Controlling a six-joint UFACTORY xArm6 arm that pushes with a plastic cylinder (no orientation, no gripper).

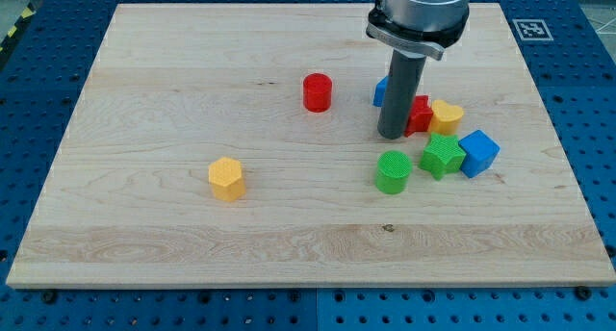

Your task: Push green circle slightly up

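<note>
The green circle [393,171] is a short green cylinder on the wooden board, right of centre. My tip [393,136] stands just above it in the view, a small gap apart. The rod hides part of a blue block [381,89] and part of a red block [419,114] behind it.
A green star [442,156] sits right of the green circle, touching a blue cube [478,153]. A yellow heart [446,115] lies beside the red block. A red cylinder [317,92] is at upper centre. A yellow hexagon [227,178] is at the left. The board [144,81] ends near the view's bottom.
</note>
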